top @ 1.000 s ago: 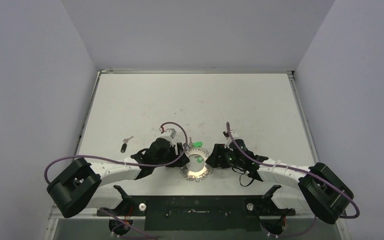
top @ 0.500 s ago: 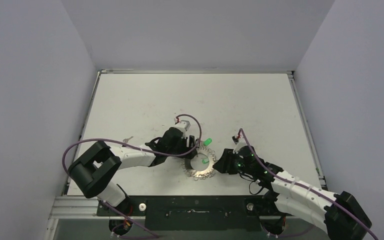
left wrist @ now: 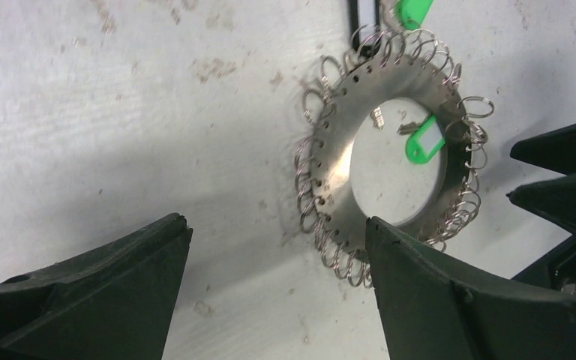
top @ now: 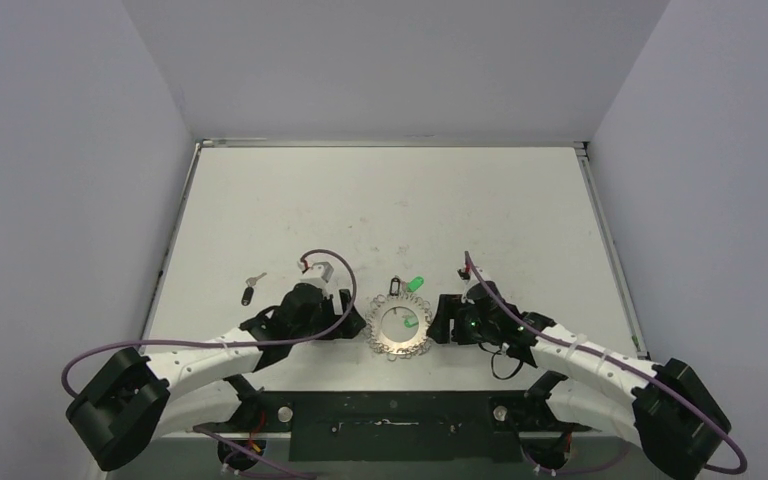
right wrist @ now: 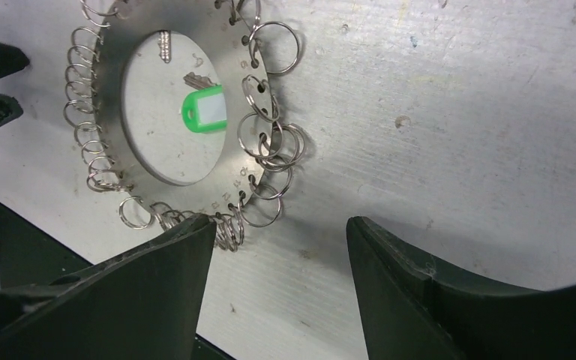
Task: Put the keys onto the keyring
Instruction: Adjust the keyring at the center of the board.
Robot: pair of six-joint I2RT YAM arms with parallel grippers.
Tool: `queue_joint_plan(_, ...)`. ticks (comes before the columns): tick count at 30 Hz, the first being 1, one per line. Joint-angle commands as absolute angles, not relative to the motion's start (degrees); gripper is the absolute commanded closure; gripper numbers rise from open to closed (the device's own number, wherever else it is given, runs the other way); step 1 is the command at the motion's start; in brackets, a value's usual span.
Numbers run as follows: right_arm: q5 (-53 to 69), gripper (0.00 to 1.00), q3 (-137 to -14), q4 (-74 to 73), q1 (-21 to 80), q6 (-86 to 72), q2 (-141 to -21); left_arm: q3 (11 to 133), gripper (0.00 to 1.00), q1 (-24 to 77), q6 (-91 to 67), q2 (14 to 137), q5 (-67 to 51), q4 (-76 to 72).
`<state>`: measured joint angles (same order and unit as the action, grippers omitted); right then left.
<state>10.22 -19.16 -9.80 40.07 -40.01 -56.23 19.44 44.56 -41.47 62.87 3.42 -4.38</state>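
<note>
The keyring (top: 375,330), a flat silver hoop rimmed with small wire loops, lies on the table between my two grippers. A green-headed key (top: 408,322) lies inside its hollow centre, also in the left wrist view (left wrist: 424,142) and the right wrist view (right wrist: 202,109). A black-headed key (top: 248,296) lies far left. My left gripper (top: 352,320) is open and empty just left of the keyring (left wrist: 337,161); its own point is (left wrist: 277,225). My right gripper (top: 438,320) (right wrist: 281,223) is open and empty just right of the keyring (right wrist: 217,193).
A second green piece (top: 416,284) and a black tag-like piece (top: 394,285) lie just beyond the ring's far rim, also at the top of the left wrist view (left wrist: 414,9). The table's near edge and the arm bases are close in front of the ring.
My left gripper pulled back from the ring's far side to its left side, uncovering the black piece. My right gripper shifted slightly away from the ring. The ring stayed put.
</note>
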Motion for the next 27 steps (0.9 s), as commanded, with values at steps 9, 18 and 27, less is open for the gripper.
queue_joint_plan(9, 14.78, 0.64, -19.51, -0.92, 39.39, -40.36, -62.10, 17.52, 0.32, 43.57, -48.89, 71.97, -9.20, -15.07)
queue_joint_plan(18, 15.93, 0.76, -16.52, -3.78, 40.14, -42.90, -55.77, 28.44, 0.41, 43.34, -42.46, 81.30, -6.97, -7.12)
queue_joint_plan(27, 13.14, 0.63, -21.51, -10.81, 40.78, -37.55, -54.17, 22.72, 0.38, 43.35, -45.59, 68.24, -2.13, -1.25)
